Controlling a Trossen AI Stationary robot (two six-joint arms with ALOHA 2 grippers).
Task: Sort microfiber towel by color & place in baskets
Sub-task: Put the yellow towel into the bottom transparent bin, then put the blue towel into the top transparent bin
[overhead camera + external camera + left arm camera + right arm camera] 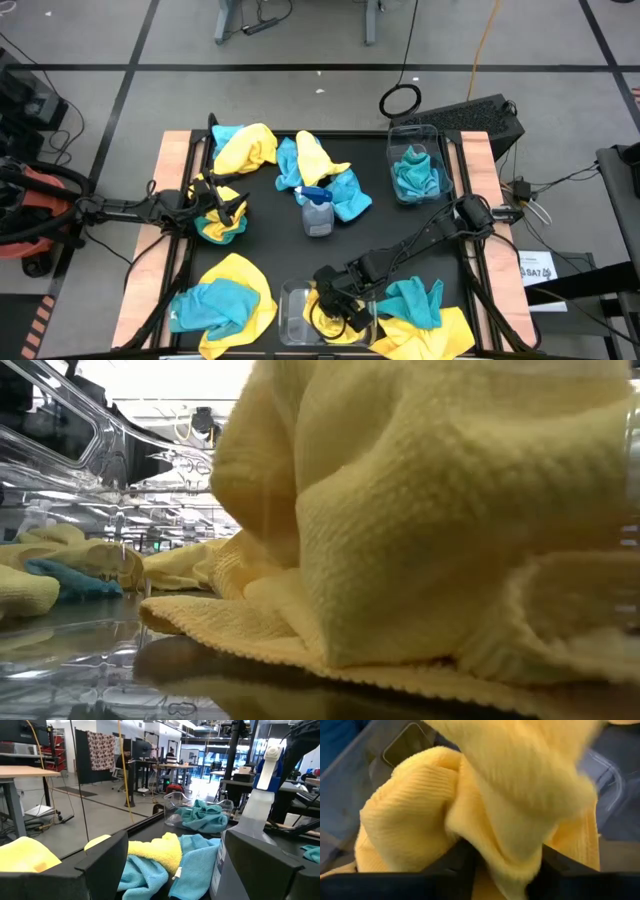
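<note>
Jaws of the right gripper point(335, 303) sit in the near clear basket point(292, 318) at the counter's front edge, a yellow towel point(485, 820) bunched between them; whether they grip it or are releasing it cannot be told. The left gripper point(222, 208) hovers with jaws wide apart over a yellow-and-teal cloth bundle point(222, 226). The towel looks soft, light and limp; a raised fold is probably the best place to pinch.
</note>
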